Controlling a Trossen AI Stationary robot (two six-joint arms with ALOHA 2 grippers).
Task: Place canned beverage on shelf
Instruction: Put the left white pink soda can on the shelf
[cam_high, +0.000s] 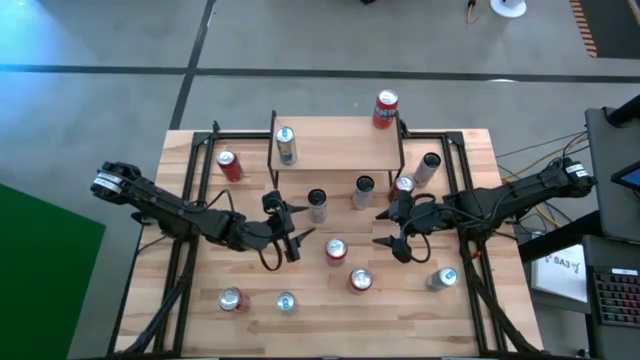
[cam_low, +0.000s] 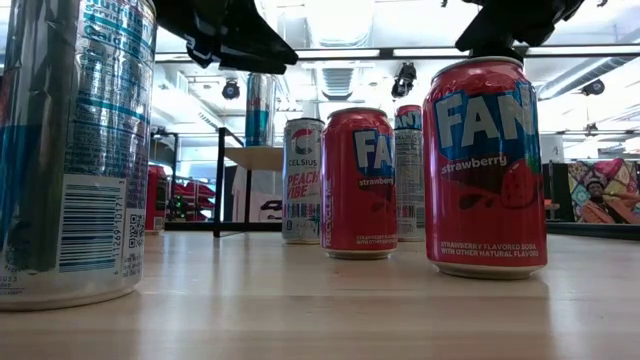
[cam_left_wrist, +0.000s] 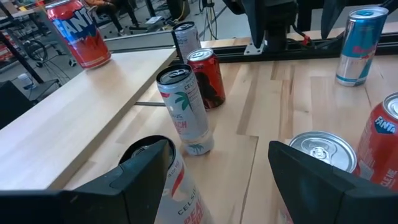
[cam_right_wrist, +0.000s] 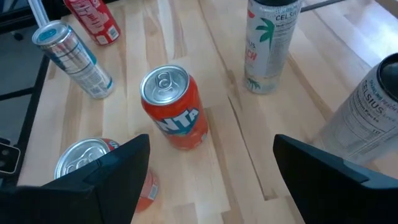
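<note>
Fanta can (cam_right_wrist: 174, 111) stands ahead of and below right claw's (cam_right_wrist: 208, 168) spread fingers.

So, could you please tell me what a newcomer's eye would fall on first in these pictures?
Drink cans scattered upright over the slatted wooden table, many of them red Fanta strawberry cans. The shelf at the table's far edge holds a slim blue-and-silver can and a red Fanta can. Both open end effectors, left and right, hover at mid-table.
</note>
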